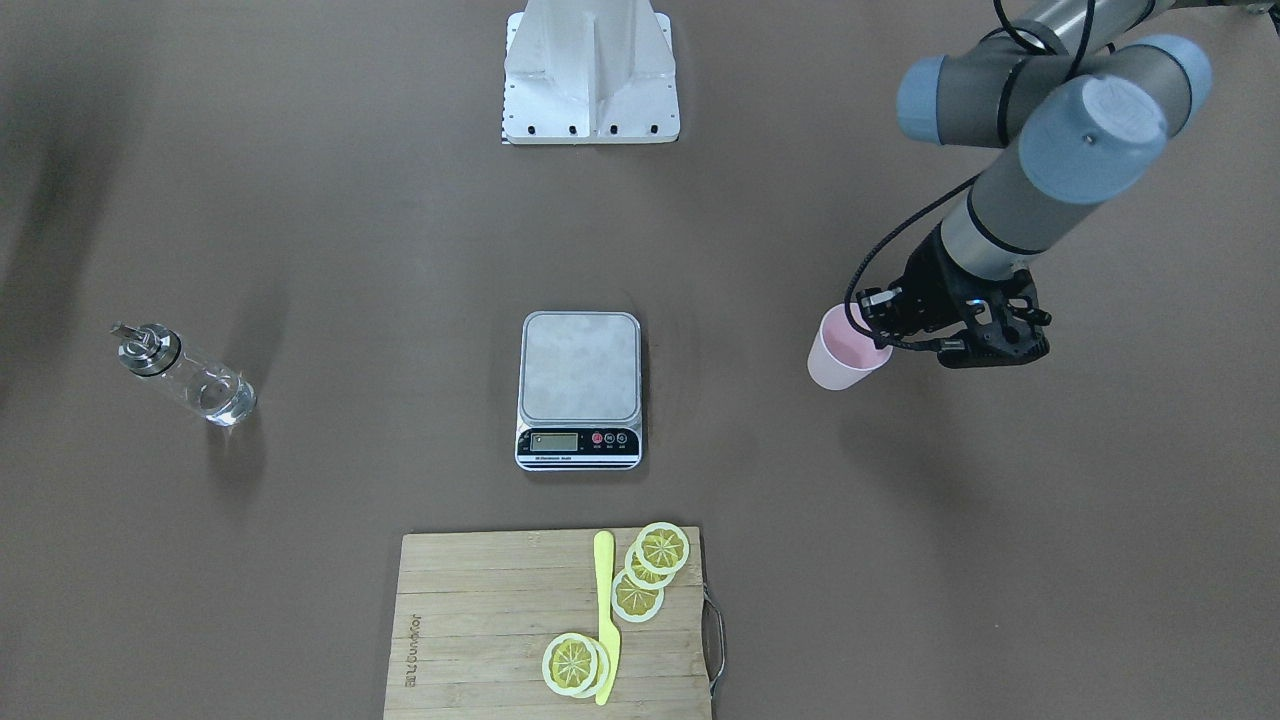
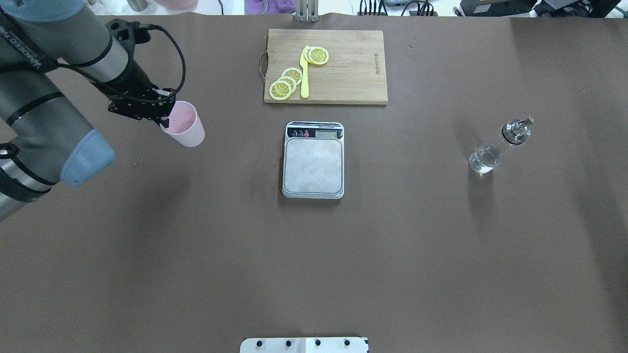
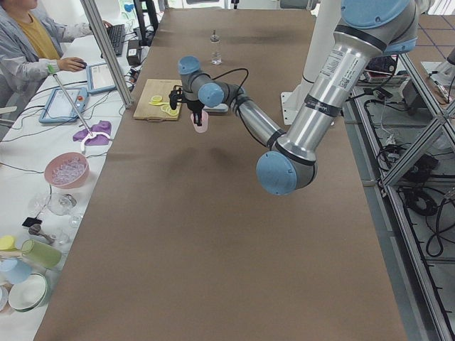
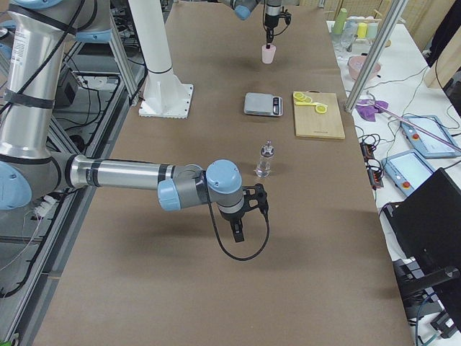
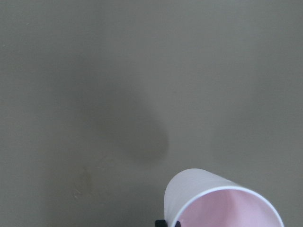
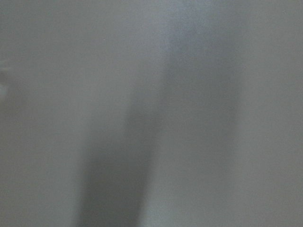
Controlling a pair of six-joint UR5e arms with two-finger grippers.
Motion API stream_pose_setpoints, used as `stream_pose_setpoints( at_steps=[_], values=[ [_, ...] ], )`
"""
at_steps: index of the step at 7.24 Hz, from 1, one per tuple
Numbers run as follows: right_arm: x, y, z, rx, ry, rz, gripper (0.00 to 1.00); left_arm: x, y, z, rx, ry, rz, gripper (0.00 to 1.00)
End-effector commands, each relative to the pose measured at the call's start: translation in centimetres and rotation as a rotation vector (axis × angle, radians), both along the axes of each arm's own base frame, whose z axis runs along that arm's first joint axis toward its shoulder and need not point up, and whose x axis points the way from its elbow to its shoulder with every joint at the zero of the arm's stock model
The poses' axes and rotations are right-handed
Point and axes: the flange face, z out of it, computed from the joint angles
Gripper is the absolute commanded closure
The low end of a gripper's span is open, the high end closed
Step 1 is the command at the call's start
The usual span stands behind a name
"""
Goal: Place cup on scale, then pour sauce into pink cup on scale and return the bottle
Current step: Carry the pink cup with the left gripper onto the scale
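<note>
**Off to the scale's left: one cup, pinched at the rim**

You have one of each task thing here. There is one pink cup (image 2: 185, 128), one scale (image 2: 313, 164) and one bottle (image 2: 493, 149) with clear sauce (image 2: 483, 159) in its lower part. Beyond the scale you also have one wooden cutting board (image 2: 353, 68). It carries five lemon slices (image 2: 280, 89) and one yellow knife (image 2: 304, 78).

The left gripper (image 2: 165, 116) is clamped on the cup's rim. The cup is well to the robot's left of the scale and apart from it. The scale's steel platform has nothing on it. The bottle stands upright on the brown table (image 2: 314, 269), well to the scale's right, and nothing touches it.

The views differ in what they show you:
- **Left wrist view:** you see the cup's open mouth at the bottom edge, with its shadow lying apart on the table, so the cup hangs clear of the surface.
- **Overhead and front-facing views:** you see only the left arm.
- **Exterior right view:** this is the only view with the right gripper (image 4: 238, 229). It points down near the bottle without touching it. From that view you cannot tell whether its fingers are spread or closed.
- **Right wrist view:** you get only blurred grey surface and shadow.
</note>
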Motion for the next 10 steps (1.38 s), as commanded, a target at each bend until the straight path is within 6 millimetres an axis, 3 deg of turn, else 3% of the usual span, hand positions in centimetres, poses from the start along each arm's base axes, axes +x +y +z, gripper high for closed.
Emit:
stream_pose_setpoints(
  at_steps=[1, 2, 3, 4, 5, 6, 8, 9, 10],
  values=[
    [0.0, 0.0, -0.1, 0.001, -0.001, 0.0, 0.0, 6.6, 3.9, -9.0, 0.039, 0.026, -0.036, 1.0],
    [0.0, -0.1, -0.1, 0.003, -0.001, 0.0, 0.0, 11.0, 6.6, -11.3, 0.022, 0.029, -0.034, 1.0],
    [0.0, -0.1, -0.2, 0.003, -0.003, 0.0, 0.0, 14.7, 5.3, -14.4, -0.059, 0.003, -0.062, 1.0],
    [0.0, -0.1, -0.1, 0.002, -0.002, 0.001, 0.0, 18.3, 3.6, -19.3, -0.138, -0.065, -0.089, 1.0],
    [0.0, -0.1, -0.2, 0.003, -0.003, 0.0, 0.0, 19.5, 4.0, -19.6, -0.108, -0.074, -0.078, 1.0],
    [0.0, -0.1, -0.1, 0.003, -0.003, -0.001, 0.0, 19.7, 3.9, -18.7, -0.062, -0.085, -0.033, 1.0],
    [0.0, -0.1, -0.2, 0.005, -0.005, 0.0, 0.0, 20.5, 3.6, -10.6, 0.035, 0.013, -0.018, 1.0],
    [0.0, -0.1, -0.2, 0.005, -0.005, 0.0, 0.0, 20.9, 3.6, -10.0, 0.044, 0.028, -0.016, 1.0],
    [0.0, -0.1, -0.3, 0.006, -0.005, 0.0, 0.0, 21.4, 4.0, -10.8, 0.048, 0.034, -0.008, 1.0]
  ],
)
